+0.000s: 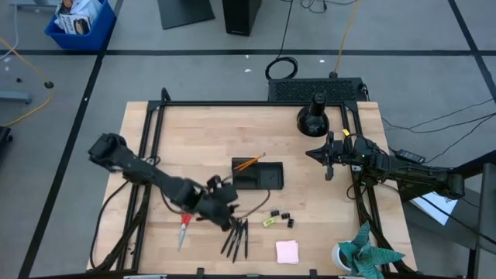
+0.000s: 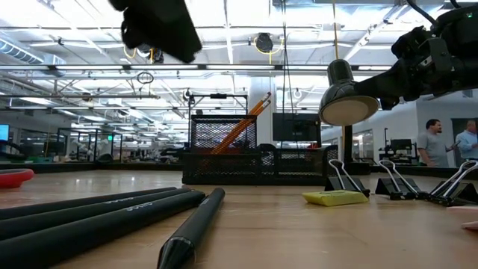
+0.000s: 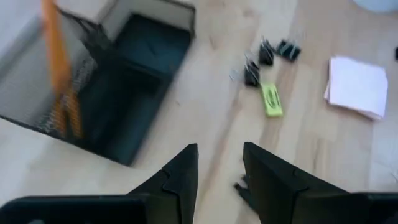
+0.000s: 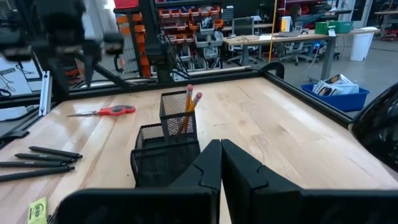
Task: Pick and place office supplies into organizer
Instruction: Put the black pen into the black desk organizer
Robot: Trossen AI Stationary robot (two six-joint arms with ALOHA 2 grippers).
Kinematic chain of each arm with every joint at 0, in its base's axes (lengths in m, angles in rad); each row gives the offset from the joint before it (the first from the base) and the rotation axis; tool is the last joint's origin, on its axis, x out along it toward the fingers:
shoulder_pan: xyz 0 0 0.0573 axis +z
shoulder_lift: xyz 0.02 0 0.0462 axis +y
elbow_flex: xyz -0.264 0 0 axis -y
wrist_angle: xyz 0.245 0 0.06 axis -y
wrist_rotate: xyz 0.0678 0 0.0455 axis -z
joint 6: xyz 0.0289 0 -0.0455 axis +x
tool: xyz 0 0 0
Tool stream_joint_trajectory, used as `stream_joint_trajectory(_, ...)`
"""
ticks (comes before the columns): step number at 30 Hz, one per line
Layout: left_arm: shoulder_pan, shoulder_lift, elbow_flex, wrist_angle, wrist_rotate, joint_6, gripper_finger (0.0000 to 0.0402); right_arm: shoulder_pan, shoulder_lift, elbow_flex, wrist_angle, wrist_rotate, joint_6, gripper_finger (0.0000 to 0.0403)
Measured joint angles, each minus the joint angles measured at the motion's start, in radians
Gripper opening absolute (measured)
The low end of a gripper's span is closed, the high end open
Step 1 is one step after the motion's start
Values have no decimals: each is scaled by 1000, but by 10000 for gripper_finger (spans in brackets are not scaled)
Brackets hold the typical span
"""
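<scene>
The black mesh organizer stands at the table's middle, and orange pencils lean in its taller cup. Just near and left of it my left gripper hovers above the table, open, with nothing between its fingers. Black pens lie below it, and the red-handled scissors lie to its left. Binder clips, a yellow item and a pink sticky pad lie to its right. My right gripper waits shut at the right.
A black domed lamp stands at the far right. A teal paper plant in a white cup sits at the near right corner. A black frame runs along the table's edges. Bare wood lies beyond the organizer.
</scene>
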Motion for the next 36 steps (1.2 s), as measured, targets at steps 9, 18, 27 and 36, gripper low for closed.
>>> stream_joint_trajectory(9,-32,187,-1,23,146,-190,137,0,1,0,7,0,0,4)
stream_joint_trajectory(18,-57,241,-1,33,272,-264,158,0,1,0,7,1,0,4)
stream_joint_trajectory(27,-56,238,-1,59,249,-273,159,0,1,0,7,1,1,4)
stream_joint_trajectory(36,-57,262,-1,100,261,-250,159,0,1,0,6,0,1,4)
